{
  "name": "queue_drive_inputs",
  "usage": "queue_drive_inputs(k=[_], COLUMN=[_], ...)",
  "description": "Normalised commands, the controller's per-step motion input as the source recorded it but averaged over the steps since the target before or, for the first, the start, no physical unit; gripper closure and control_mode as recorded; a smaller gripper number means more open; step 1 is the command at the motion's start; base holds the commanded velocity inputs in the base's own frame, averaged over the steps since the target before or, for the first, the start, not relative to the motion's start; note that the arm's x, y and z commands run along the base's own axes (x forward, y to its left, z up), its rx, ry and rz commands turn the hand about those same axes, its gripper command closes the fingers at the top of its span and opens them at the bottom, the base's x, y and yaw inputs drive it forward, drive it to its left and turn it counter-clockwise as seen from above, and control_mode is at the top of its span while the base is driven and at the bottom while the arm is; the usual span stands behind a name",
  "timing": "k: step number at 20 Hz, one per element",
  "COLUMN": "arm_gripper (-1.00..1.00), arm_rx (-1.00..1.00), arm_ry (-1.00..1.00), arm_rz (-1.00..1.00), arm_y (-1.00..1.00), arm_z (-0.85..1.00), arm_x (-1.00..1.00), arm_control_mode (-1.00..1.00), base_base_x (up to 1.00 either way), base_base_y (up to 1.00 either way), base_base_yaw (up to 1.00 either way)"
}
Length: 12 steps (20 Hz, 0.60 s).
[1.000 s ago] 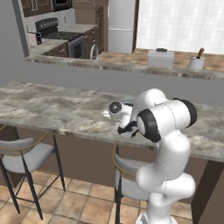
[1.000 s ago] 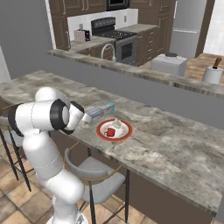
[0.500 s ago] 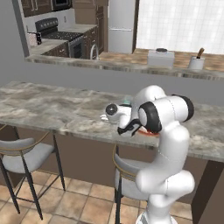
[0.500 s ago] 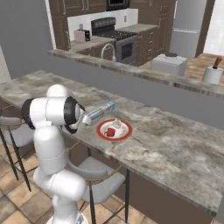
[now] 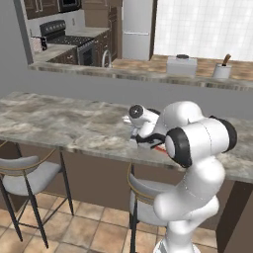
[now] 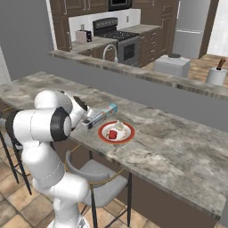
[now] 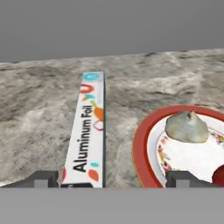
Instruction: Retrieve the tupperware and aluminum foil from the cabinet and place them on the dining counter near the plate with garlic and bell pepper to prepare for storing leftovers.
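In the hand view, the aluminum foil box (image 7: 87, 131) lies flat on the marbled dining counter (image 7: 35, 109), its long side running away from the camera (the printed label reads along its top face). Its near end sits just beside the left fingertip (image 7: 41, 179). To its right, close by but apart, stands the red-rimmed plate (image 7: 141, 144), with the pale garlic (image 7: 187, 127) on it and a bit of the red bell pepper (image 7: 218, 174) at the frame's edge. The right fingertip (image 7: 188, 178) rises in front of the plate. The gripper (image 7: 114, 181) stands spread wide, released, its fingers well apart and clasping nothing.

From the right base view, the box (image 6: 100, 116) rests on the counter (image 6: 178, 147) just left of the plate (image 6: 116, 132), beyond the arm's elbow.
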Motion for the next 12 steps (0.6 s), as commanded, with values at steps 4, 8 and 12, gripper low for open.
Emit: queue_drive_inputs(k=[4, 8, 12], arm_gripper=[-1.0, -1.0, -1.0], arm_rx=[0.0, 0.0, 0.0], arm_ry=[-0.15, -0.24, -0.17], arm_rz=[0.0, 0.0, 0.0], arm_y=[-0.2, -0.4, -0.59], arm_z=[0.99, 1.0, 1.0], arm_x=[-0.82, -1.0, -1.0], arm_control_mode=[-1.0, -1.0, -1.0], base_base_x=[0.0, 0.0, 0.0], base_base_y=[0.0, 0.0, 0.0], base_base_yaw=[0.0, 0.0, 0.0])
